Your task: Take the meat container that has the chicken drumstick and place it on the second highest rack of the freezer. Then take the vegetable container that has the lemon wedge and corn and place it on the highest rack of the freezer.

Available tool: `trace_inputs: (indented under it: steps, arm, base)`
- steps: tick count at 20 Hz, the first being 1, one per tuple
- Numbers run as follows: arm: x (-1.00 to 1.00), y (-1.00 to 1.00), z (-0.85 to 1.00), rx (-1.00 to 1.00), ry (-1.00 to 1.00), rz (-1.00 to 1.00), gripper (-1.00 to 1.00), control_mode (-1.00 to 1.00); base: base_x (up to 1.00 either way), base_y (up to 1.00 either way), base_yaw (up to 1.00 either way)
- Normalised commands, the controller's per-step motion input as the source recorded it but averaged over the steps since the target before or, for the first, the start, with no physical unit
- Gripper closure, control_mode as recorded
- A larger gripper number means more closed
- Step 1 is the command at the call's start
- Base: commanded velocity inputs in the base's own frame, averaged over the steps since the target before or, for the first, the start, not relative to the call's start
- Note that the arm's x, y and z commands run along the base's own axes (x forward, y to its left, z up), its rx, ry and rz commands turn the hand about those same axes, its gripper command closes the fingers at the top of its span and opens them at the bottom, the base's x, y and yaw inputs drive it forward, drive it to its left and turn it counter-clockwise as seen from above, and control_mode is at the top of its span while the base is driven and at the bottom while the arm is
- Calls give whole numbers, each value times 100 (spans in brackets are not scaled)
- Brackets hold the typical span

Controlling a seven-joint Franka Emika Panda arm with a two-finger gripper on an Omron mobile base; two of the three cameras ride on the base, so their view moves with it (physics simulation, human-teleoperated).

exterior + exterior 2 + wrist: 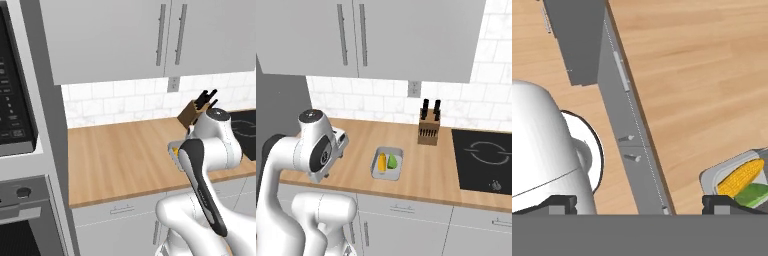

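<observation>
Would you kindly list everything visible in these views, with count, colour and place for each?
vegetable container: one, grey rectangular tray, on the wooden counter near its front edge.
corn: one, yellow, lying in the tray.
lemon wedge: one, green, in the tray beside the corn.
knife block: one, brown with black handles, at the back of the counter by the tiled wall.
counter: one, light wood, over grey drawers.
cooktop: one, black, set into the counter's right end.
upper cabinets: grey, bar handles, above the counter.
wall outlet: one, grey, on the tiles.
oven: one, dark, far left.
gripper: one, dark fingertips, open, empty, above the counter's front edge.
</observation>
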Motion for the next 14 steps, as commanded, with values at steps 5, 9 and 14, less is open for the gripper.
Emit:
trace_inputs:
  steps: [5,9,14]
  arm:
    - [58,-79,0,0,0,10,-100,-100]
    - [57,-99,-12,3,0,27,-100,-100]
    - [42,-86,-29,2,2,29,-100,-100]
  base:
    - [0,0,0]
    - [0,0,0]
    - [0,0,0]
